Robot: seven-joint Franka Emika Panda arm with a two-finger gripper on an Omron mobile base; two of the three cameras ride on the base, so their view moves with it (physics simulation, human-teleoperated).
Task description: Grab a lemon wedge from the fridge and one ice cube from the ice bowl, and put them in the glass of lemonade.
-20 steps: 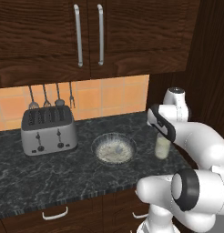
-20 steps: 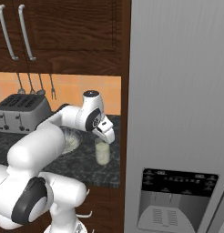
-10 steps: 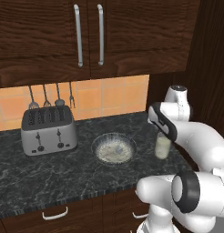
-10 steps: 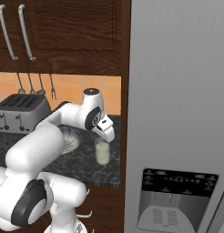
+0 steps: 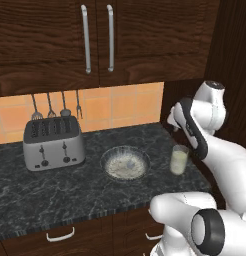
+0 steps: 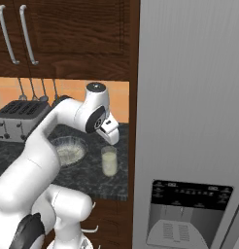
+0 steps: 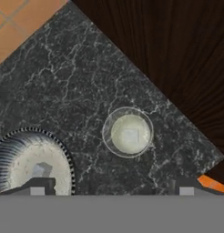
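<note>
Gripper [image 7: 111, 191] open, empty, hanging directly above glass of lemonade [image 7: 128, 133]. Glass stands on dark counter [image 5: 55, 195] near its right end, ice bowl [image 5: 125, 163] just left of it.

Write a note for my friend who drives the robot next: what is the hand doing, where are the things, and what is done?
Hand: open, holding nothing, right above the glass of lemonade.
Glass: upright on the dark counter, near the counter's right end, next to the fridge.
Ice bowl: on the counter between the toaster and the glass, apart from both. One pale cube is inside it.
Fridge: doors shut.
Done: in the hand view, a pale squarish bit floats in the lemonade, perhaps an ice cube. I cannot tell about the lemon wedge.
Left: check the glass for the lemon wedge; if missing, fetch it from the fridge.
</note>
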